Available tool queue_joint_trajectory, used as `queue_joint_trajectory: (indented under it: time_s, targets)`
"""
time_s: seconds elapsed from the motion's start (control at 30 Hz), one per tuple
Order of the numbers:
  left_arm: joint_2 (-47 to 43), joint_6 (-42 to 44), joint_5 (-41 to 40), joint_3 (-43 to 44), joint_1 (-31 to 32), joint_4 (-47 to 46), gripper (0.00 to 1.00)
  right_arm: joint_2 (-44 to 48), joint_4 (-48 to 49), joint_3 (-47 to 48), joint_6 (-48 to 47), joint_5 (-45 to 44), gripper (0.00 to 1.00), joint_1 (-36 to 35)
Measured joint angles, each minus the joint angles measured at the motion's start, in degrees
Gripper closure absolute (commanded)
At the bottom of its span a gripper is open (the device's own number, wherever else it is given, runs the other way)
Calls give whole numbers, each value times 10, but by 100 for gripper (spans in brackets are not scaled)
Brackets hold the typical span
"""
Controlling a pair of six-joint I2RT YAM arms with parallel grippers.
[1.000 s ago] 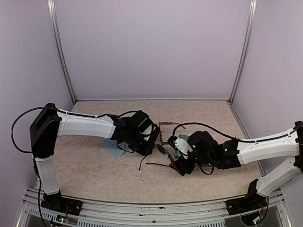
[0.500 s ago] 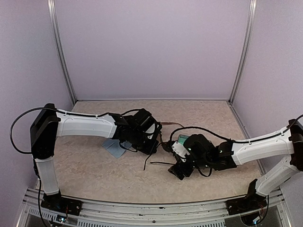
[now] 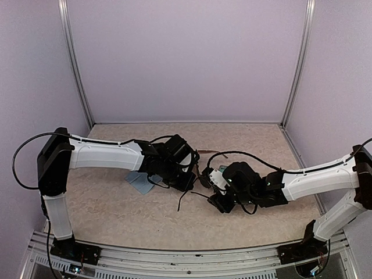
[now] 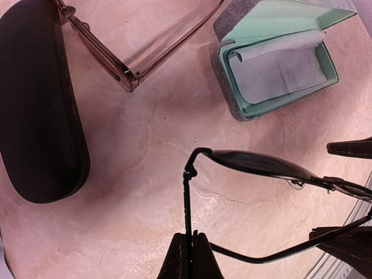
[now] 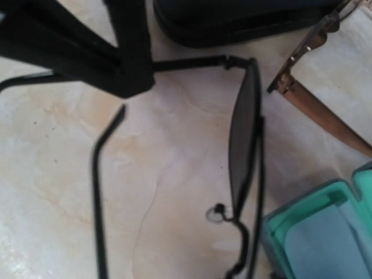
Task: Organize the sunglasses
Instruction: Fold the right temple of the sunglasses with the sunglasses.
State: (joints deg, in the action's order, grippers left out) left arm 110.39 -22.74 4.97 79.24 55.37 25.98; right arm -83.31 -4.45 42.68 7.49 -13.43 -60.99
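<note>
Left gripper (image 4: 189,251), bottom centre of the left wrist view: clenched on one thin arm of the black sunglasses (image 4: 256,163). That arm runs straight up from the fingertips to the hinge at mid-frame. From the hinge the lens front runs off to the right edge, tilting slightly down. The second arm trails from bottom centre to lower right.

Right gripper (image 4: 321,192), right edge of the same view: fingers parted, one above the far end of the frame and one below by the free arm. Cannot tell if either one touches.

Key relation: the glasses' long axis points from the left gripper to the right one, so the free end already lies between the right fingers. The next move is likely the right gripper closing there.

Upper area: brown sunglasses (image 4: 125,72) upper left of centre, black case (image 4: 35,116) at left edge, open teal case (image 4: 224,81) upper right. All lie apart from the held pair.
</note>
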Motion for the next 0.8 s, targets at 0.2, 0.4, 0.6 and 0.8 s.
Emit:
queue_joint_trajectory:
  time_s: [0.2,0.4,0.6,0.8]
  targets:
    - [0,0,0,0,0,0,100,0,0,0,-2,-10,53,0]
    - [0,0,0,0,0,0,100,0,-4,0,-4,-12,61,0]
    - [0,-3,8,0,0,0,99,0,-8,0,-5,-16,67,0]
    - [0,-9,19,0,0,-4,94,1,-10,0,-5,-18,75,0]
